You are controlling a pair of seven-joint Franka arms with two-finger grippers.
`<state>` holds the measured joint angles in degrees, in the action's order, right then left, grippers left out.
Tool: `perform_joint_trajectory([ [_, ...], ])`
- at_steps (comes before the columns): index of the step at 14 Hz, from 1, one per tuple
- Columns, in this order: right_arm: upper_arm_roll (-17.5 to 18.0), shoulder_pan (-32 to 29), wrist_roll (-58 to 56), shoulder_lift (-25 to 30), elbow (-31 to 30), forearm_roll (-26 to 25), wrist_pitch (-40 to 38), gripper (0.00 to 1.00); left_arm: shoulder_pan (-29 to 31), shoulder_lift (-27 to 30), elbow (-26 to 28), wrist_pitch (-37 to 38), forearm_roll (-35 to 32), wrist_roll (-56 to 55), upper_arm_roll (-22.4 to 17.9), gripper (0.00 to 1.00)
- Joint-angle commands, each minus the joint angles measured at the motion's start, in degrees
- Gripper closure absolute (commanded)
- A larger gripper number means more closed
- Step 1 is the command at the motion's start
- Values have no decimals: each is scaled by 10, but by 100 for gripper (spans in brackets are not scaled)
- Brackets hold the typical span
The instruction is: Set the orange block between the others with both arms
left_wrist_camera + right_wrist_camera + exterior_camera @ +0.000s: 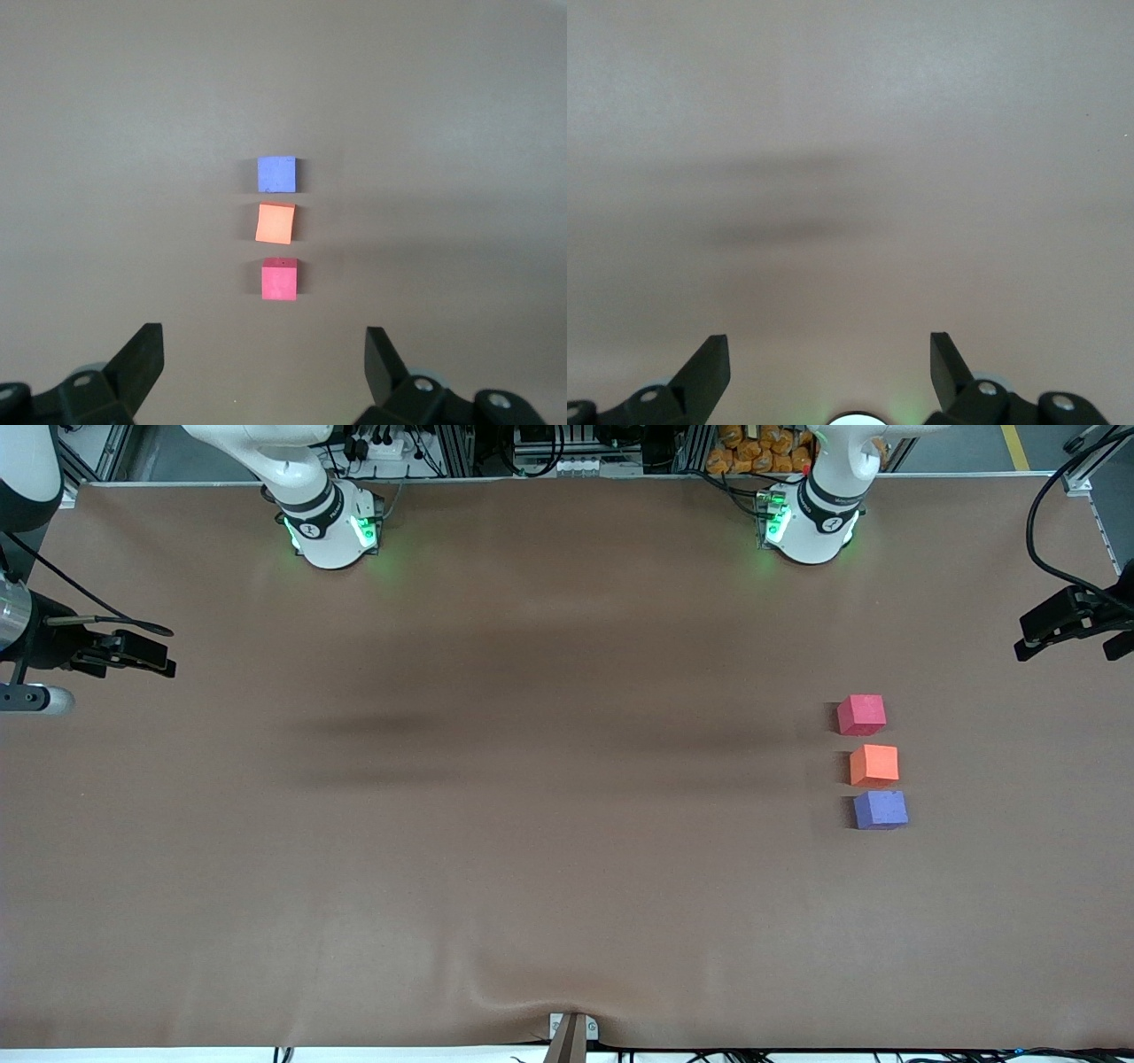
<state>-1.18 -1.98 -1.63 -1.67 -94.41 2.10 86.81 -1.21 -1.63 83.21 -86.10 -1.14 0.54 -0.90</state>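
The orange block (874, 766) (275, 223) sits on the brown table toward the left arm's end, in a row between the others. The pinkish-red cube (861, 715) (280, 280) lies farther from the front camera. The purple-blue cube (881, 810) (276, 174) lies nearer and almost touches the orange one. My left gripper (264, 354) hangs high over the table, open and empty, well apart from the row. My right gripper (830, 354) is open and empty too, over bare table by its own green-lit base. Both grippers show in the front view.
The two arm bases (332, 531) (811, 522) stand along the table's edge farthest from the front camera. My black grippers reach in at each end of the table (124, 654) (1067, 615). A small clamp (571, 1032) holds the cloth at the nearest edge.
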Motion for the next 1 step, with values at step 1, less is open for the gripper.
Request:
perform_joint_trajectory([
  [1,7,-14,-13,14,-11,10,3,0,8,0,-1,5,1,9,6,0],
])
